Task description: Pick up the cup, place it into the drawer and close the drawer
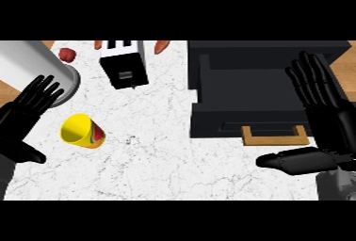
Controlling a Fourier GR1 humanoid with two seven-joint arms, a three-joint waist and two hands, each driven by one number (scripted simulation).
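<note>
Cup [82, 131] standing upright on surface [153, 160]; drawer [261, 101] sitting open; left robot hand [26, 113] and right robot hand [321, 108] both hovering, fingers spread, holding nothing.

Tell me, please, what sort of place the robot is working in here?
Most likely a kitchen counter: a white marbled worktop carries a toaster, a yellow cup standing upright, and a black drawer unit with a wooden handle.

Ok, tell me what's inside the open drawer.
The drawer is pulled open and the visible part of its interior shows only dark bare floor, nothing lying in it. The right robot hand covers its right side, so that portion cannot be checked. The cup stands on the counter.
</note>
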